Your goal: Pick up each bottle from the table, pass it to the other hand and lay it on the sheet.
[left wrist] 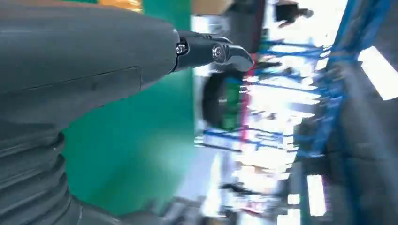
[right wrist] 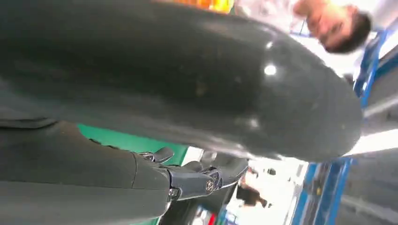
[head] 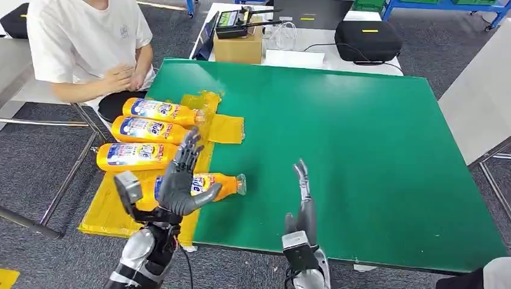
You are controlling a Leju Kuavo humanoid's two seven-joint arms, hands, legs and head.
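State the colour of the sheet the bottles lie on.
Yellow. The sheet shows best in the head view, beside the green table.

Bright, even room light; the head view is sharp. Both wrist views are blurred, their backgrounds glaring white.
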